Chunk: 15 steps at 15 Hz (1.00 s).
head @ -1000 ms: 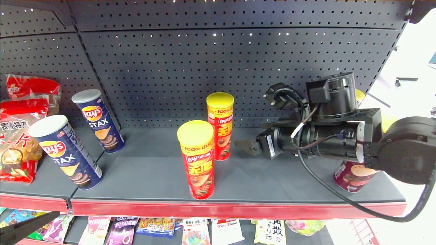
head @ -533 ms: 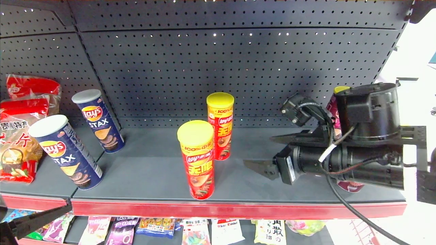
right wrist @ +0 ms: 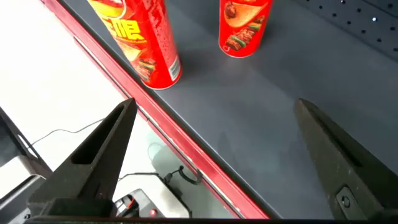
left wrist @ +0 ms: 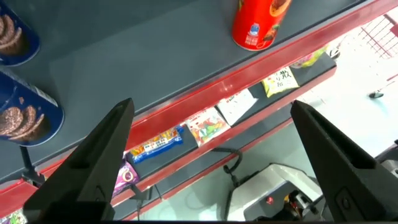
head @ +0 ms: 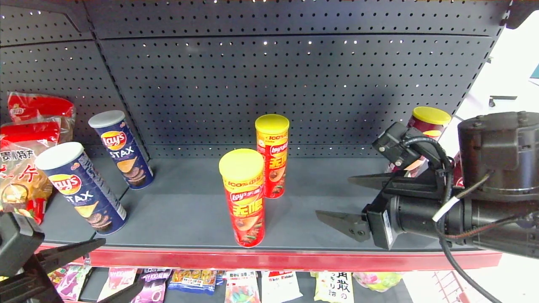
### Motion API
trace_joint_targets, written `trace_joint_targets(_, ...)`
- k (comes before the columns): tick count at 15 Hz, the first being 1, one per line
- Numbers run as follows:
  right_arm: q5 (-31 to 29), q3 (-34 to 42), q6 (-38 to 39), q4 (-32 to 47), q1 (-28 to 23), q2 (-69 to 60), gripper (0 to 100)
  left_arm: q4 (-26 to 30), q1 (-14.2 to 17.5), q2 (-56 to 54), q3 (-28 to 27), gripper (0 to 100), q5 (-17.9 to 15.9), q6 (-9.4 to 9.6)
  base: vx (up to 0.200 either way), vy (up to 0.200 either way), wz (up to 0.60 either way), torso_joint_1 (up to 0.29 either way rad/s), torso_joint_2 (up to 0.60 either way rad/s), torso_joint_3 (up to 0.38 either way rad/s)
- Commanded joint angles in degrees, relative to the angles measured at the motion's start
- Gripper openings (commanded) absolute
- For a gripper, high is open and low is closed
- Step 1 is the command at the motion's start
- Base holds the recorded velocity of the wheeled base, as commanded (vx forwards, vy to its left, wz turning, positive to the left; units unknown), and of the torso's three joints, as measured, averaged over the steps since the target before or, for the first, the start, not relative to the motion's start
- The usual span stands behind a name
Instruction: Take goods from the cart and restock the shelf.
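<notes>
The dark grey shelf holds two red chip cans with yellow lids, one near the front edge and one behind it. A maroon can with a yellow lid stands at the right rear, partly hidden by my right arm. My right gripper hovers open and empty over the right part of the shelf, short of the maroon can. In the right wrist view the right gripper spans the shelf edge, with both red cans beyond it. My left gripper is open and empty, low at the left, below the shelf's front edge.
Two blue chip cans stand on the left part of the shelf, next to red snack bags. Small snack packets lie on the level below. The shelf between the red cans and the maroon can is bare.
My right arm has drawn back from the shelf toward the right and front, uncovering the maroon can's top. My left gripper has moved further into the lower left of the head view.
</notes>
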Motion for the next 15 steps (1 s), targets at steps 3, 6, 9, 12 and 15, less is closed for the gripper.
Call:
trace_joint_targets(3, 0.09, 0.11, 0.03, -0.01, 0.02, 0.14, 100, -0.08, -0.01, 0.89, -0.02, 100, -0.04, -0.03, 0.0, 0.0, 0.0, 0.0, 0.0, 0.0)
trace_joint_targets(6, 0.09, 0.03, -0.06, -0.01, 0.02, 0.14, 100, -0.08, -0.01, 0.8, -0.02, 100, -0.04, -0.03, 0.0, 0.0, 0.0, 0.0, 0.0, 0.0)
trace_joint_targets(9, 0.44, 0.55, -0.06, -0.01, 1.08, -1.45, 100, -0.17, -0.1, 2.03, -0.11, 100, -0.12, -0.03, 0.0, 0.0, 0.0, 0.0, 0.0, 0.0)
trace_joint_targets(12, 0.53, 3.28, -0.59, -0.01, 3.1, -7.77, 100, -1.84, -2.82, 3.96, -0.2, 100, -3.02, -0.03, 0.0, 0.0, 0.0, 0.0, 0.0, 0.0)
trace_joint_targets(15, -0.09, 5.92, -0.68, 0.61, 3.45, -16.04, 100, -2.01, -4.41, 7.3, -1.51, 100, -3.29, 0.06, 0.0, 0.0, 0.0, 0.0, 0.0, 0.0)
